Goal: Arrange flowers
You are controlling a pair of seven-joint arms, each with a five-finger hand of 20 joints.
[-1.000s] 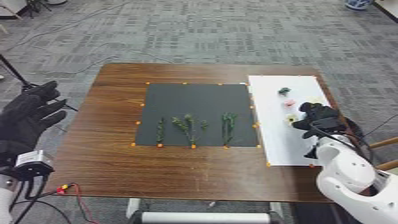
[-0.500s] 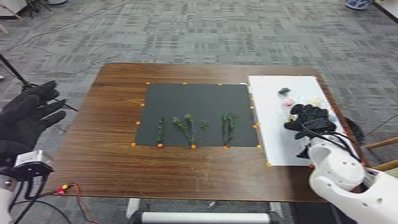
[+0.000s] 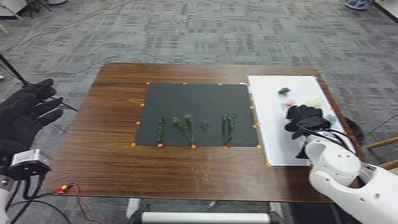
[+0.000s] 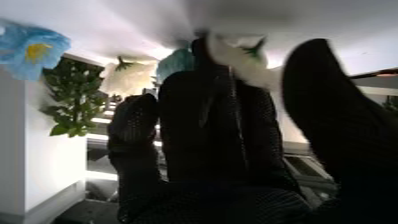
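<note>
Count three green pieces on the dark mat (image 3: 197, 100): a narrow sprig (image 3: 161, 132), a branching sprig (image 3: 189, 128) in the middle and a forked sprig (image 3: 228, 127) to the right, all near the mat's edge closest to the robot. See two sheets side by side on one brown table (image 3: 115, 167), counting the mat and, to its right, the white sheet (image 3: 284, 142). On the white sheet, count four patches of bloom in the head view: one dark bluish-green (image 3: 284, 92), one pink (image 3: 290, 103), one pale cream (image 3: 314, 101) and one light blue (image 3: 331, 119), right beside the right hand (image 3: 306, 118). In the wrist view, count four blooms too: one blue with a yellow centre (image 4: 37, 50), one teal (image 4: 176, 63) and two cream, plus one leafy green clump (image 4: 75, 95).

Find the right hand over the white sheet, with fingers curled and close together, and with thumb held apart. Find the left hand (image 3: 31, 112) off the table's left side, with fingers loosely spread.

Behind the right hand's fingers, find the teal bloom and one cream bloom (image 4: 251, 61) partly hidden. Cannot tell about any touch there. Find the blue bloom cut off at the picture's edge.
</note>
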